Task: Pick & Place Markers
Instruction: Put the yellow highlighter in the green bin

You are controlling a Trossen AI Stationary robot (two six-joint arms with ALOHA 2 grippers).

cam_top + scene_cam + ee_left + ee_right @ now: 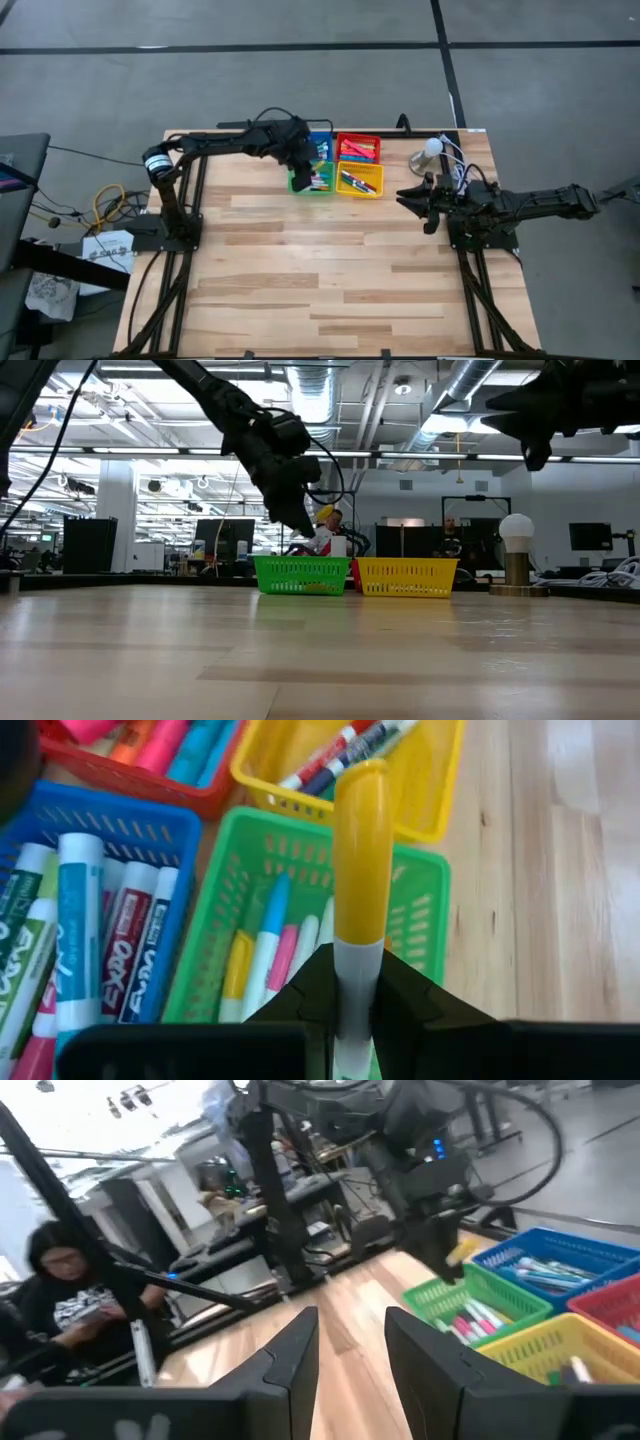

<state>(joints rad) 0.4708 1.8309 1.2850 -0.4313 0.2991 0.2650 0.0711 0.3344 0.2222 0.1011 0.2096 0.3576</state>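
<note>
The left pincer (345, 1020) is clamped tight on a yellow-capped marker (360, 870), gripping its white barrel with the cap pointing away past the fingertips. It hangs over the green tray (410, 910), clear of it; directly beneath the pincer, more markers (262, 955) lie in that tray. Beside it, the blue tray (150, 820) holds thicker pens, and beyond the pincer sit the yellow tray (440, 780) and the red tray (170, 790), both with markers inside. The right pincer (350, 1345) waits well apart above the worktop (330, 260), fingers a little apart and holding nothing. A person (65, 1305) sits in the room beyond.
</note>
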